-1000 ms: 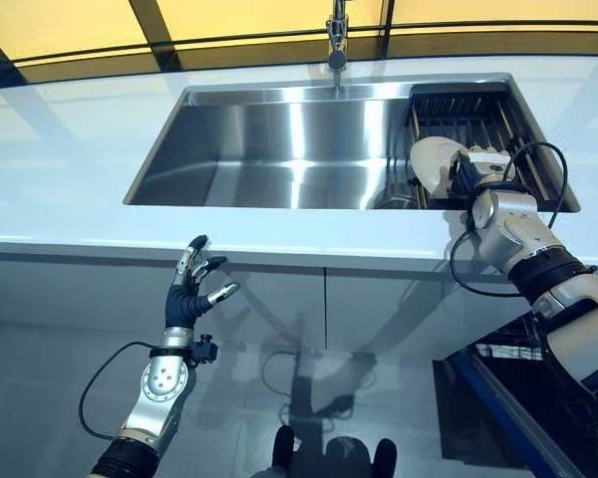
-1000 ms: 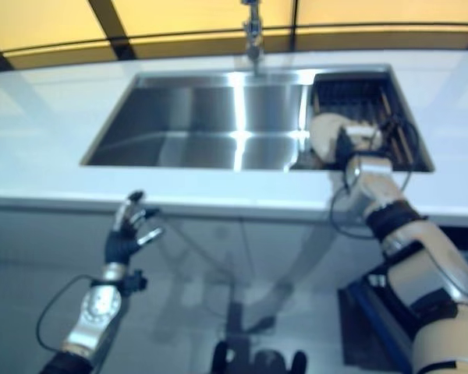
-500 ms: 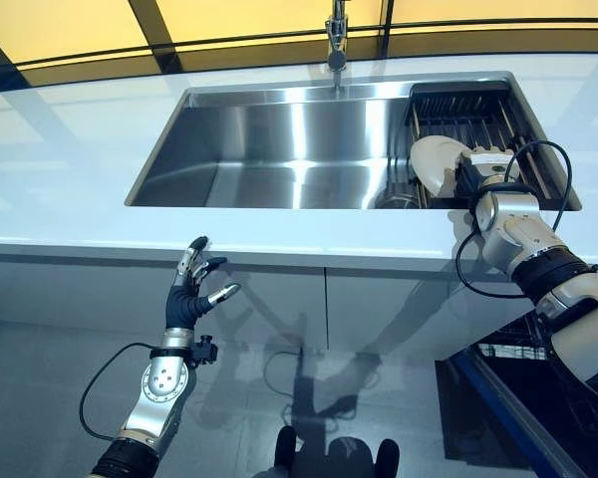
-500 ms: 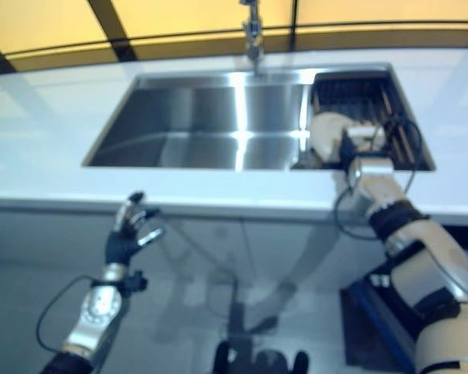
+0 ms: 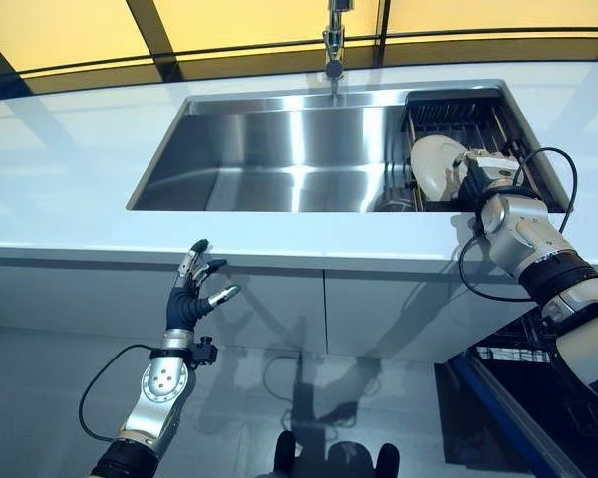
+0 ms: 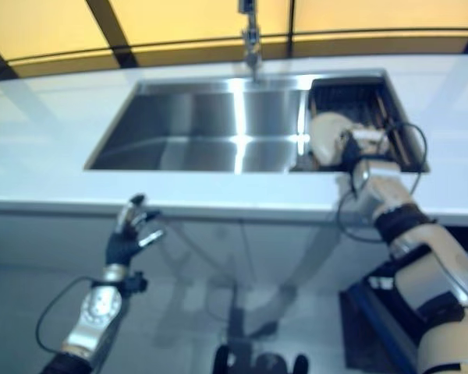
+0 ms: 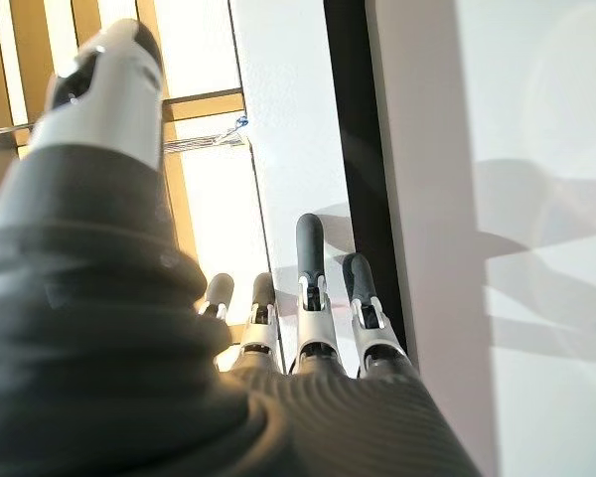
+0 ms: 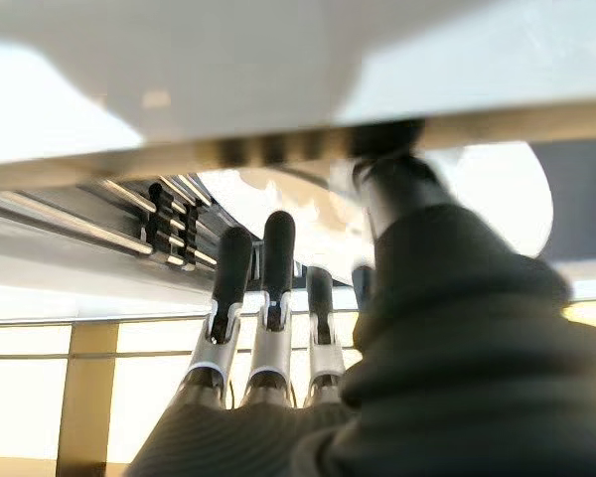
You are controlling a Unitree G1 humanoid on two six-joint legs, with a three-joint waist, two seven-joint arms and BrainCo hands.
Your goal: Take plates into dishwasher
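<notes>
A cream plate (image 5: pixel 434 164) stands on edge in the dark dish rack (image 5: pixel 468 110) at the right end of the steel sink (image 5: pixel 279 149). My right hand (image 5: pixel 478 171) reaches over the counter edge and is half open at the plate, its fingers (image 8: pixel 273 258) lying along one face and the thumb on the rim. The plate (image 8: pixel 477 189) fills the space past the fingers in the right wrist view. My left hand (image 5: pixel 191 294) hangs open in front of the cabinet below the counter, holding nothing, with its fingers (image 7: pixel 308 288) spread and straight.
A white counter (image 5: pixel 70 169) surrounds the sink, with a faucet (image 5: pixel 333 45) at the back. White cabinet fronts (image 5: pixel 379 309) run below it. An open dark dishwasher with a blue edge (image 5: pixel 503 398) sits at the lower right.
My right wrist has edged slightly to the right with the plate still in the rack. The whole view has shifted a little. The left hand has not moved.
</notes>
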